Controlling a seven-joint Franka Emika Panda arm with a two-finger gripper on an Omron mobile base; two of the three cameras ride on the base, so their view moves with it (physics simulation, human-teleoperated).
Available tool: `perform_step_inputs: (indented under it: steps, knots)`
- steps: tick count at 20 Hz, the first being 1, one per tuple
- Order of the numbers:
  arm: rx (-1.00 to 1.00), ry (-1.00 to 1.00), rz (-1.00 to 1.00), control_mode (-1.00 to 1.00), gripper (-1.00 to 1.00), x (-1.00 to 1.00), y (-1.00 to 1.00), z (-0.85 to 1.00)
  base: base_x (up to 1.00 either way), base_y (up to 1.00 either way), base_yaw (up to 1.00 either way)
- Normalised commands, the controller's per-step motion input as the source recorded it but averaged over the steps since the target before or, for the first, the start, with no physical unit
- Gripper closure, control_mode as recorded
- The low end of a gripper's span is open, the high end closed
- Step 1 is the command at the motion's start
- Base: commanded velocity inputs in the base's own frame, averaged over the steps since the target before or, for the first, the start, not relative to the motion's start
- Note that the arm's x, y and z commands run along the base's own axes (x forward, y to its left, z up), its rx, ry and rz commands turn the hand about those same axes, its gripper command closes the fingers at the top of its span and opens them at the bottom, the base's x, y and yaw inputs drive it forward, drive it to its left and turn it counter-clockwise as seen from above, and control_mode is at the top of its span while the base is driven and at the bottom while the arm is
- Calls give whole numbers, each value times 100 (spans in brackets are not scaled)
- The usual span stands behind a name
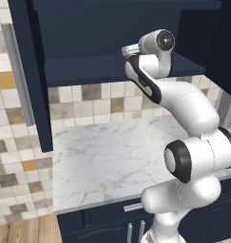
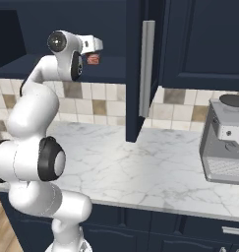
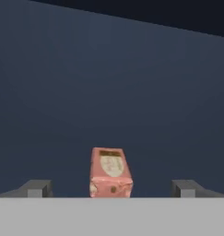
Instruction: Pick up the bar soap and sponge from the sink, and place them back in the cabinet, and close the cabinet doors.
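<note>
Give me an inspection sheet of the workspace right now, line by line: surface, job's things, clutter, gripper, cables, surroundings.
Surface: white marble counter, bare in front of the arm.
Job's things: bar soap lies on the floor of the open cabinet, between the gripper's fingers but apart from them; it also shows in the right base view. Cabinet doors stand open: left door, right door.
Clutter: grey appliance on the counter at the right.
Gripper: gripper open, raised to the cabinet opening, holding nothing.
Cables: nothing seen.
Surroundings: tiled backsplash, navy base cabinets.
</note>
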Motion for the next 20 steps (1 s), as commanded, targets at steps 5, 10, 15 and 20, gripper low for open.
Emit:
perform_step_inputs:
  steps: [5,10,15,20]
  knots:
    - [0,0,-1,-100,-100,-58,-1,6,0,0,0]
    - [0,-7,0,-100,-100,-64,-7,-10,0,0,0]
    - [0,1,0,-100,-100,-59,0,1,0,0,0]
    - [0,6,-4,-100,-100,-65,0,12,0,0,0]
